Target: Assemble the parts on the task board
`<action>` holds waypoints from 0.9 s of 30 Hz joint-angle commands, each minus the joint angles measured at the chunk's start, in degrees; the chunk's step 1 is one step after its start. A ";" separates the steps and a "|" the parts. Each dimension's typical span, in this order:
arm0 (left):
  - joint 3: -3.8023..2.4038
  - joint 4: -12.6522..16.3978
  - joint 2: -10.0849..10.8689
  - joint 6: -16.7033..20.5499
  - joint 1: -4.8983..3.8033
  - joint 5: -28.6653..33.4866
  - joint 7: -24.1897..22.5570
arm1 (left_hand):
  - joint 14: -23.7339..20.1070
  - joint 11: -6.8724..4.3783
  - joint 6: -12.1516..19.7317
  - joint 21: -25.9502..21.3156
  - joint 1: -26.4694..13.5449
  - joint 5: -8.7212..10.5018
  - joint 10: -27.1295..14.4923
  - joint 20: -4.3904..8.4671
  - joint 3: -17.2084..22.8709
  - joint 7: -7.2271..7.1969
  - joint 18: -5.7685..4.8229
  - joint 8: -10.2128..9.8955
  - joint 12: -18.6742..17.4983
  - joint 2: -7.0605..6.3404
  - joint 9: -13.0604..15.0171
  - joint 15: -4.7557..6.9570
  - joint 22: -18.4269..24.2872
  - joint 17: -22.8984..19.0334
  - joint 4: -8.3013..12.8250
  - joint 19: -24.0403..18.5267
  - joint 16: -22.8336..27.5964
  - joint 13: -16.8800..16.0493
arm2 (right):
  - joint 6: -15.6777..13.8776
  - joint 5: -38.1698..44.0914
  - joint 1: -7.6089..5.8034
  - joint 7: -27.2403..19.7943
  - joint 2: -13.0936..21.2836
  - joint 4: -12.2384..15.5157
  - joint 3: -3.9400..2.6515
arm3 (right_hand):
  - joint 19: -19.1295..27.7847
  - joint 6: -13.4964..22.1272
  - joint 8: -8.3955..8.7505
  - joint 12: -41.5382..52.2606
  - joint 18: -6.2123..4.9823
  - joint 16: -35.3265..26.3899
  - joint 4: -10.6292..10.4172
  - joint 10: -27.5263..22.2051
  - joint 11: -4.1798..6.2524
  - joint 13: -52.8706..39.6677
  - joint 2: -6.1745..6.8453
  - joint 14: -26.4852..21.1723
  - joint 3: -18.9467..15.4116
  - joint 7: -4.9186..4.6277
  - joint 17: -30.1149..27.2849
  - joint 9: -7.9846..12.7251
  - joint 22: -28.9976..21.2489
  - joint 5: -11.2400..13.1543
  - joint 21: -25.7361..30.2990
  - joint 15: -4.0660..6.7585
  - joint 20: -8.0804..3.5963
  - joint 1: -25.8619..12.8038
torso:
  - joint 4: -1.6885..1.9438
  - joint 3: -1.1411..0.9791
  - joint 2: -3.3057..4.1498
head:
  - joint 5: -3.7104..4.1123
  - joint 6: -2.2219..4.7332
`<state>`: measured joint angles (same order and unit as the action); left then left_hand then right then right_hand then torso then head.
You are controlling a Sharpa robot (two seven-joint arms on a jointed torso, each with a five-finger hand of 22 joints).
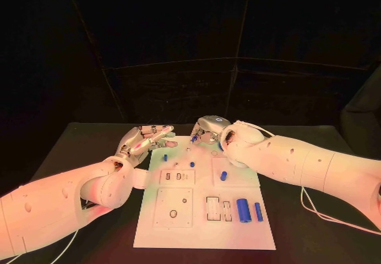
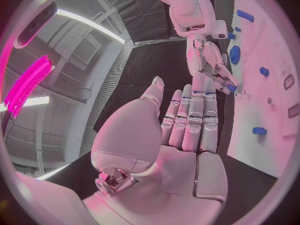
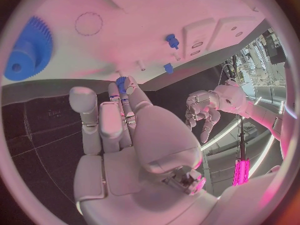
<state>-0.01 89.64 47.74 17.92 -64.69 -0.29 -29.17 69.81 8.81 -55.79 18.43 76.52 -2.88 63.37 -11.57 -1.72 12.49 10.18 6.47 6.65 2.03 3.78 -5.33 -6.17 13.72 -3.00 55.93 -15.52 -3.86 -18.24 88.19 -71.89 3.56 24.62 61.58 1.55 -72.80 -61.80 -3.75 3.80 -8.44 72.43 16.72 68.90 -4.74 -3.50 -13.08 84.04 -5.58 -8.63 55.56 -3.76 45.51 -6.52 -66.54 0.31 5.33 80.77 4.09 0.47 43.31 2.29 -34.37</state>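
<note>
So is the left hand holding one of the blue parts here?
No: the left hand is open, its fingers straight and nothing in the palm.

Warm reddish light is falling on the task board (image 1: pixel 205 220) and both arms, while the surroundings beyond the task board are staying dark. A greenish tint is showing near its far edge. In both wrist views, magenta light is washing all surfaces, bright ceiling strips are glaring, and fisheye distortion is bending straight edges.
</note>
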 commanded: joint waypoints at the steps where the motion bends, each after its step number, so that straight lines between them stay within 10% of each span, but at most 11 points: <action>1: -0.04 0.11 -0.06 -0.90 -0.13 -0.30 -0.11 | -0.45 -0.07 0.35 -0.36 -0.17 0.04 -0.51 -0.10 -0.30 -0.03 0.20 -0.31 -0.18 0.58 0.05 0.08 0.09 0.07 0.22 -0.51 0.31 0.07 | -0.35 -0.12 -0.15 0.15 -0.56 -0.51 -0.04 | 0.25 0.19 0.18 -0.29 0.55 0.23 -0.05 -0.32 -0.03 -0.02 0.42 0.87 0.35 -0.33 -0.02 0.05 0.14 0.24 -0.38 0.02 0.18 0.02 | -0.13 -0.05 0.00 | -0.12 0.00; 27: -0.05 0.08 -0.28 -1.41 -0.19 -0.30 0.45 | -1.03 0.08 0.58 -0.67 -0.18 0.04 -0.82 -0.28 -0.54 0.11 0.21 -0.35 -0.17 0.73 0.05 -0.08 0.29 0.07 0.37 -0.82 0.55 0.06 | 2.60 0.28 -0.13 1.76 -3.45 -3.56 -0.03 | 1.28 1.94 0.29 -0.36 0.38 0.20 -0.10 -2.23 -0.62 0.01 1.69 0.52 1.65 -0.87 -0.77 0.13 -0.54 1.79 -0.32 -0.52 0.75 -1.63 | -0.06 -0.03 0.03 | -0.56 -0.37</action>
<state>-0.01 89.63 47.52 17.46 -64.78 -0.30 -28.75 69.20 8.81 -55.58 17.97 76.31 -2.88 62.95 -11.96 -2.03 12.69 10.18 6.47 6.65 2.24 3.79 -5.54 -5.95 13.71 -2.68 55.54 -15.29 -3.86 -16.98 88.17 -72.00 4.42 21.27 58.15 1.49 -71.97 -60.21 -3.77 3.81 -8.45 72.61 16.50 66.98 -5.33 -3.54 -11.68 84.02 -4.23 -9.55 54.89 -3.72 45.08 -4.99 -66.77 0.29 6.16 79.37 4.10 0.42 43.35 1.75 -34.62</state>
